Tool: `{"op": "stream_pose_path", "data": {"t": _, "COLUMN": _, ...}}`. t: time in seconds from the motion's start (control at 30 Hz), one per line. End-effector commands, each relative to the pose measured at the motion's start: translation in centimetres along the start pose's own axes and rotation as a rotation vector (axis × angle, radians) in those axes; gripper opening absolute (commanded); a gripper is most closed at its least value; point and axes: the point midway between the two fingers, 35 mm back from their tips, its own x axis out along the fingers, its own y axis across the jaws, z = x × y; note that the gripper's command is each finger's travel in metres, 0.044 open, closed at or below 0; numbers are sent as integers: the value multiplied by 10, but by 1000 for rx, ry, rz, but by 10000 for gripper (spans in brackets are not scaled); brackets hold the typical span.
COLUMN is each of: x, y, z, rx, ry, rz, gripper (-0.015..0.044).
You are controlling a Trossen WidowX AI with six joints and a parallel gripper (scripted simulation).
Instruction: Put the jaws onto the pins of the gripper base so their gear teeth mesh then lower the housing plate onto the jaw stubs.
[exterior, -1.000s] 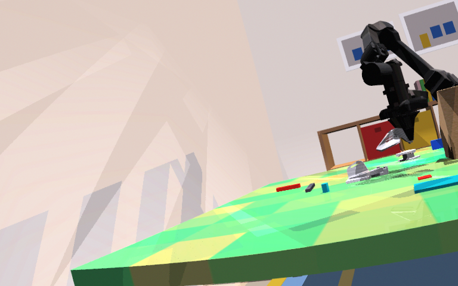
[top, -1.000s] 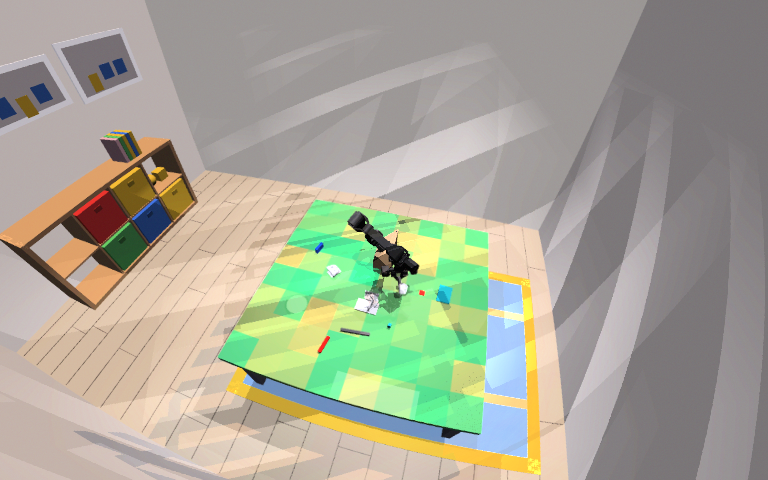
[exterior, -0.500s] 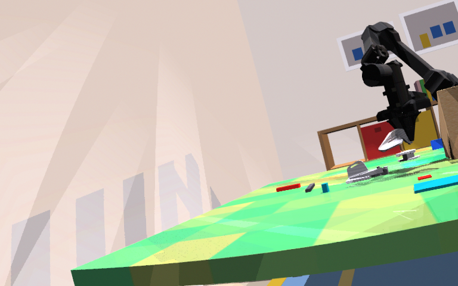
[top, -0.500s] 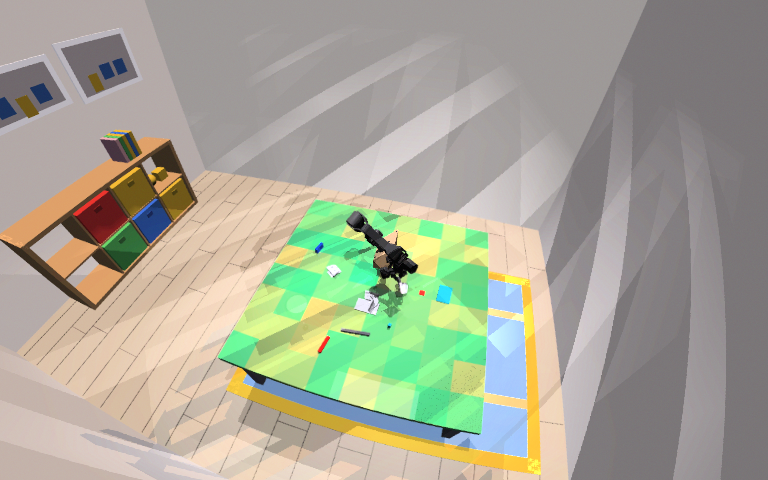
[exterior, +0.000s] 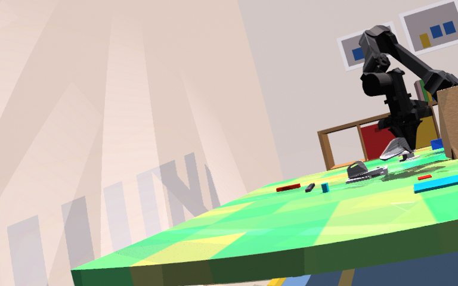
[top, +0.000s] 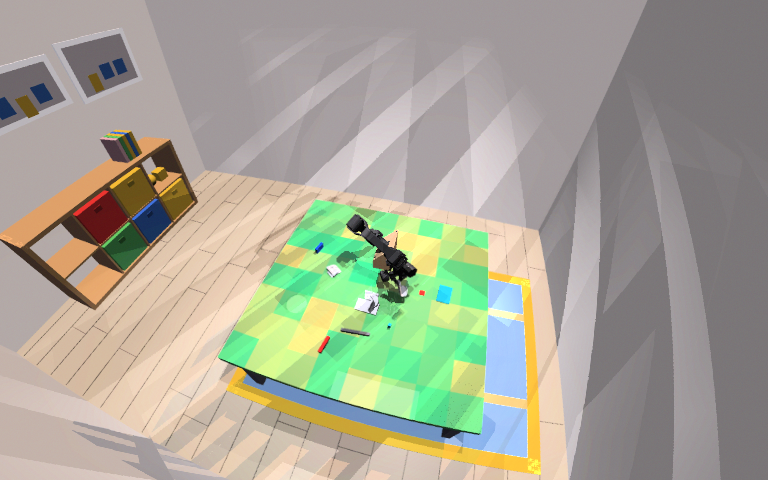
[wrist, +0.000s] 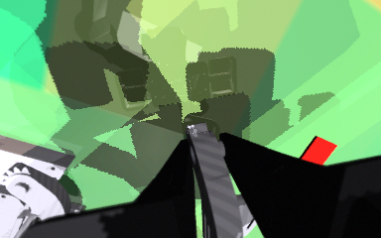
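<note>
The white-grey gripper base [top: 360, 306] [exterior: 368, 175] [wrist: 37, 155] lies on the table. One jaw [top: 372, 303] [exterior: 356, 170] [wrist: 27, 195] is on it; whether it sits fully on its pin is too small to tell. My gripper [exterior: 410, 148] [wrist: 203, 143] points down and is shut on the other jaw [top: 402, 289] [exterior: 396, 148] [wrist: 216, 178], a ribbed grey piece. It holds this jaw above the table, beside the base and apart from it. The white housing plate [top: 333, 271] lies on the table on the far side of the base, away from my gripper. The second pin cannot be made out.
A small red block [top: 421, 293] [exterior: 424, 177] [wrist: 319, 150] and a light-blue slab [top: 444, 294] [exterior: 435, 185] lie beside my gripper. A teal block [top: 389, 326] [exterior: 324, 187], a dark bar [top: 355, 331] [exterior: 309, 187] and a red bar [top: 323, 344] [exterior: 288, 187] lie beyond the base. A brown block [exterior: 449, 121] stands near the arm.
</note>
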Motion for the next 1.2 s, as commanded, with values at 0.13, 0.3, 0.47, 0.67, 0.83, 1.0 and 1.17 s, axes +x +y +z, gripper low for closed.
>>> {"op": "stream_pose_path", "data": {"t": 0.13, "x": 14, "y": 1, "z": 2, "rx": -4, "ry": -3, "rz": 4, "gripper": 37}}
{"op": "stream_pose_path", "data": {"t": 0.3, "x": 22, "y": 1, "z": 2, "rx": -3, "ry": -4, "rz": 4, "gripper": 37}}
{"op": "stream_pose_path", "data": {"t": 0.47, "x": 30, "y": 1, "z": 3, "rx": -2, "ry": -5, "rz": 4, "gripper": 37}}
{"op": "stream_pose_path", "data": {"t": 0.67, "x": 39, "y": 2, "z": 4, "rx": -4, "ry": -5, "rz": 7, "gripper": 37}}
{"op": "stream_pose_path", "data": {"t": 0.83, "x": 47, "y": 2, "z": 5, "rx": -6, "ry": -5, "rz": 10, "gripper": 37}}
{"op": "stream_pose_path", "data": {"t": 1.0, "x": 48, "y": 2, "z": 5, "rx": -7, "ry": -5, "rz": 10, "gripper": 90}}
{"op": "stream_pose_path", "data": {"t": 1.17, "x": 33, "y": 1, "z": 4, "rx": -7, "ry": -3, "rz": 8, "gripper": 221}}
